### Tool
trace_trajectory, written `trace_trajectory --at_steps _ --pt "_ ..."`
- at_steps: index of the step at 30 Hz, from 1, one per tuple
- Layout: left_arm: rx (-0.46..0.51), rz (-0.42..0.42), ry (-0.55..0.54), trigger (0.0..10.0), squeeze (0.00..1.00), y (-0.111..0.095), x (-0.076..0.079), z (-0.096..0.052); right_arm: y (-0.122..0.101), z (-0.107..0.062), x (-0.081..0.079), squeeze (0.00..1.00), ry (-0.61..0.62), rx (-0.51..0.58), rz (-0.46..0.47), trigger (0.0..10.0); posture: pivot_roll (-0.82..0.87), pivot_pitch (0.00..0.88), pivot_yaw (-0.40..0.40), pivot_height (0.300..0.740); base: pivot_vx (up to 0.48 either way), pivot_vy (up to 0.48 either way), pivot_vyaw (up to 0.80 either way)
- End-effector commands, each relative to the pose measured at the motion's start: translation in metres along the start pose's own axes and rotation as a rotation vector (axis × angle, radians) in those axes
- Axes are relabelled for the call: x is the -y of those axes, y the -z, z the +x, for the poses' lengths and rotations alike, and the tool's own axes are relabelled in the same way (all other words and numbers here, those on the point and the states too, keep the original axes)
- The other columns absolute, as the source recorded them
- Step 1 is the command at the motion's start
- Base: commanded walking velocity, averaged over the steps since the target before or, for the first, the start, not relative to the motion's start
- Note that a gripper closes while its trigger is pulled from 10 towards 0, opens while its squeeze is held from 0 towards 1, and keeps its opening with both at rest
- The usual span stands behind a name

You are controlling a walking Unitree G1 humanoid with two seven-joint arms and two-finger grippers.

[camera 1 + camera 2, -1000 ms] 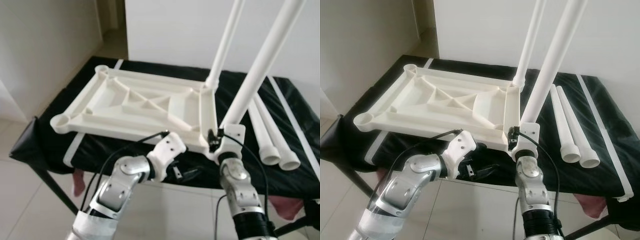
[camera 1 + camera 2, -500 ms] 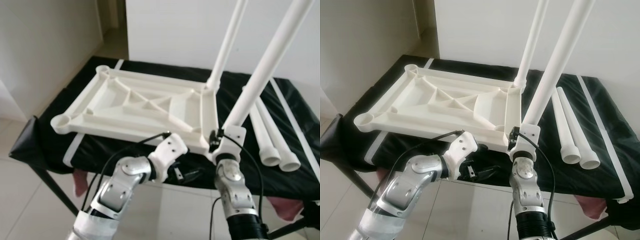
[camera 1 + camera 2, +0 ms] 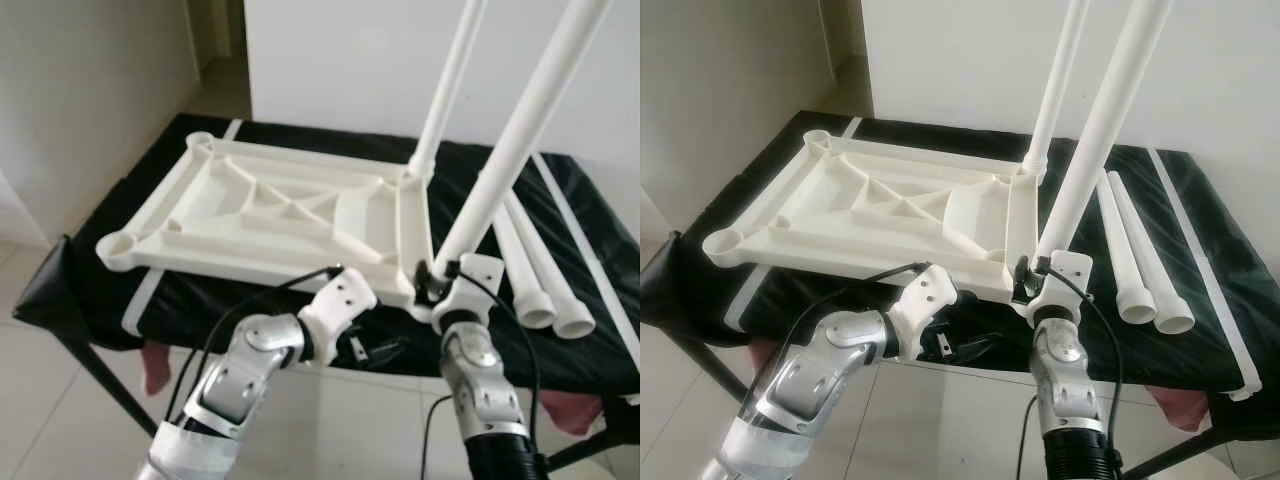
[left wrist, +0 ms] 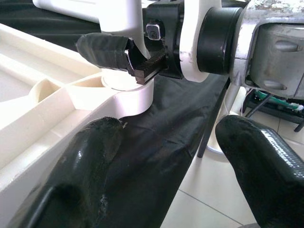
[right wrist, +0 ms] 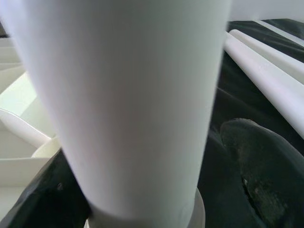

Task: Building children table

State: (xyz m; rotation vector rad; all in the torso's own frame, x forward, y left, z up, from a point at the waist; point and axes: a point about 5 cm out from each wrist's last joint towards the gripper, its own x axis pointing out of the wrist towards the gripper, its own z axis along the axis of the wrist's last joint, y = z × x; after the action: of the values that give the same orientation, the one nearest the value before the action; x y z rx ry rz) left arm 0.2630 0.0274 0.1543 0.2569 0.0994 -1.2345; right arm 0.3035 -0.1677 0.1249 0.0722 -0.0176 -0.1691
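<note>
White tabletop (image 3: 270, 215) lies underside-up on black-covered bench (image 3: 560, 350); everything placed rel. to it. 1 leg (image 3: 450, 90) stands upright in far R corner socket. R gripper (image 4: 142, 59) open around 2nd leg (image 3: 515, 140) right at near R corner socket (image 4: 128, 92), leg leaning slightly. L gripper (image 4: 161, 156) spread wide, holding nothing, at near edge just beside that socket. 2 spare legs (image 3: 535, 265) lie flat on bench, off tabletop's R side.
</note>
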Motion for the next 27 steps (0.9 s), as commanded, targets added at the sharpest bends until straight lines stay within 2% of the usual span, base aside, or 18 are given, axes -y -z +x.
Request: trace_trajectory --at_steps 1,5,6,8,9,10,15,17,19,24,25,26,27 --pt "-0.001 0.003 -0.069 10.0 0.00 0.000 -0.003 0.001 -0.002 -0.001 0.005 1.00 -0.033 0.010 0.007 10.0 0.01 0.000 -0.038 0.740 0.000 0.000 0.00" --pt "-0.001 0.002 -0.070 10.0 0.00 0.000 -0.004 0.001 -0.003 -0.001 0.008 1.00 -0.083 0.012 0.003 10.0 0.01 0.000 -0.037 0.740 0.000 0.000 0.00" --pt "-0.001 0.003 -0.072 10.0 0.00 0.001 -0.004 0.001 -0.003 0.000 0.009 0.00 -0.135 0.022 -0.015 10.0 0.00 0.000 -0.034 0.740 0.000 0.000 0.00" --pt "-0.001 0.003 -0.072 10.0 0.00 0.001 -0.004 0.001 -0.003 0.000 0.009 0.00 -0.135 0.022 -0.015 10.0 0.00 0.000 -0.034 0.740 0.000 0.000 0.00" --pt "-0.005 0.001 -0.086 10.0 0.00 0.003 -0.006 0.001 -0.004 0.001 0.013 0.00 -0.237 0.047 -0.055 10.0 0.00 0.000 -0.035 0.740 0.000 0.000 0.00" --pt "-0.006 -0.001 -0.095 10.0 0.00 0.005 -0.007 0.001 -0.004 0.001 0.014 0.00 -0.266 0.056 -0.070 10.0 0.00 0.000 -0.035 0.740 0.000 0.000 0.00" --pt "-0.012 -0.005 -0.115 10.0 0.00 0.009 -0.010 0.000 -0.001 0.004 0.016 0.00 -0.365 0.045 -0.123 10.0 0.00 0.002 -0.025 0.740 0.000 0.000 0.00" --pt "-0.012 -0.005 -0.115 10.0 0.00 0.009 -0.010 0.000 -0.001 0.004 0.016 0.00 -0.365 0.045 -0.123 10.0 0.00 0.002 -0.025 0.740 0.000 0.000 0.00" --pt "-0.010 0.023 -0.120 10.0 0.00 0.010 -0.010 -0.001 0.003 0.006 0.017 0.00 -0.446 0.031 -0.164 10.0 0.01 0.005 -0.024 0.740 0.000 0.000 0.00" --pt "-0.014 0.012 -0.120 10.0 0.00 0.010 -0.011 -0.001 0.004 0.009 0.016 0.00 -0.506 0.016 -0.138 10.0 0.01 0.005 -0.024 0.740 0.000 0.000 0.00" --pt "-0.015 0.012 -0.119 10.0 0.00 0.010 -0.011 -0.001 0.005 0.011 0.015 0.00 -0.524 0.013 -0.147 6.8 0.01 0.005 -0.022 0.740 0.000 0.000 0.00" --pt "-0.015 0.013 -0.117 10.0 0.00 0.009 -0.011 -0.001 0.006 0.012 0.014 0.00 -0.538 0.005 -0.156 2.8 0.01 0.004 -0.021 0.740 0.000 0.000 0.00" --pt "-0.015 0.013 -0.117 10.0 0.00 0.009 -0.011 -0.001 0.006 0.012 0.014 0.00 -0.538 0.005 -0.156 2.8 0.01 0.004 -0.021 0.740 0.000 0.000 0.00"
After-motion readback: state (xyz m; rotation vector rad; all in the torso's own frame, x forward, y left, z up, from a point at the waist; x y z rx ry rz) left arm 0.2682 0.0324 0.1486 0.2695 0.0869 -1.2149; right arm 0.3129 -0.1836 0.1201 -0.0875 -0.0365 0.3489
